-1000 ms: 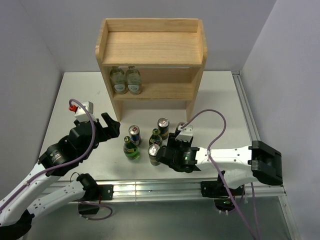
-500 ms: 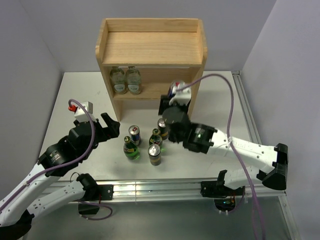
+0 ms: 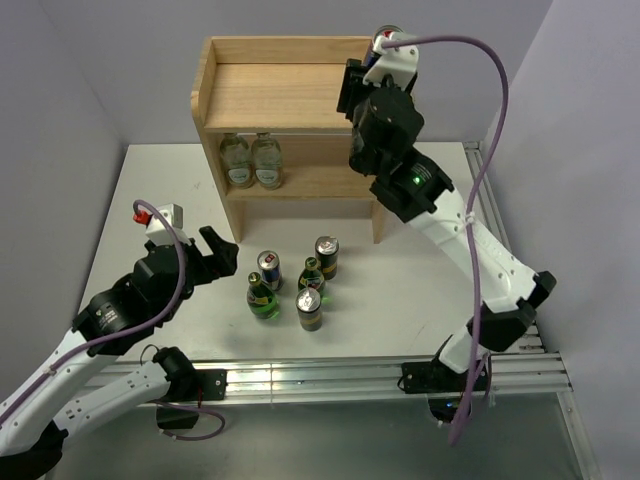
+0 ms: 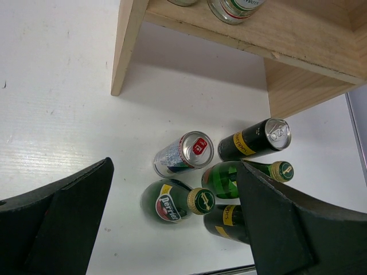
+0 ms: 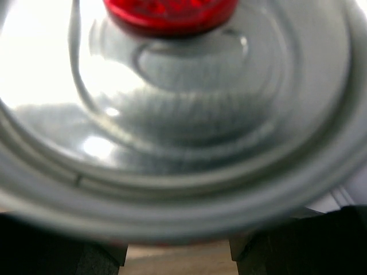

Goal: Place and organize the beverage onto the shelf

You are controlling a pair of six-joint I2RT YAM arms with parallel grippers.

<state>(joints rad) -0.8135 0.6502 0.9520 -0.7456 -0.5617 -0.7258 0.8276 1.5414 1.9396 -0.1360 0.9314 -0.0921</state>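
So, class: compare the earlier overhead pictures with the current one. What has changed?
The right gripper rose from beside the drinks on the table to the top right corner of the shelf, shut on a slim can. The left gripper stayed open; those five drinks and the two clear bottles did not move.

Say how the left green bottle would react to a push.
The green bottle looks glass: probably heavy, slick, breakable. Standing tall and narrow-necked, it may tip if pushed high. The slim can stands close, likely getting bumped.

Right wrist: can (image 5: 172,114) blurred, rim cropped. Left wrist: clear bottles (image 4: 235,8) cut off at top.
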